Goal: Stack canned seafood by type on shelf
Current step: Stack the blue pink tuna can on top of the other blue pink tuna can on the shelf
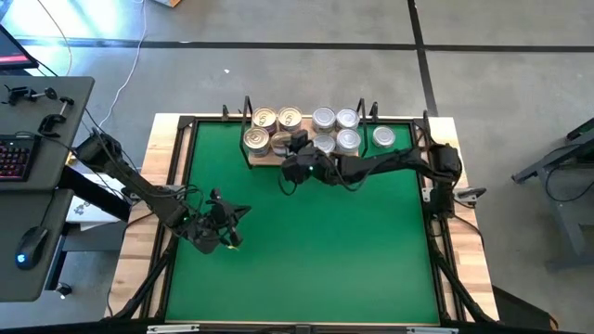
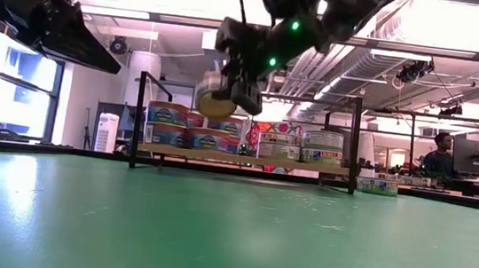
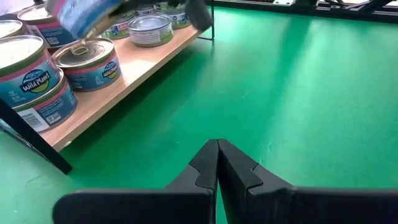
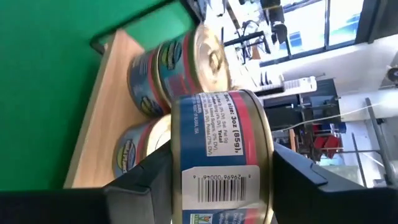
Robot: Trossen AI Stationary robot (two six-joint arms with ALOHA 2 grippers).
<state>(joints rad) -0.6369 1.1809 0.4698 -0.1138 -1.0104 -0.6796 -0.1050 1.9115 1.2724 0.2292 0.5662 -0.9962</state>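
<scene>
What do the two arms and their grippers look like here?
Both arms are dark, jointed links with black cables running alongside. The right arm shows small green lights near its wrist in the low view. The left gripper has two matte black, angular fingers with stepped inner edges. The right gripper has broad, flat black fingers.

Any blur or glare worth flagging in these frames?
Low view: bright ceiling and windows backlight the right gripper and its tin, leaving them dark. Left wrist view: the carried tin is smeared. Right wrist view: the shelf tins behind look soft.
</scene>
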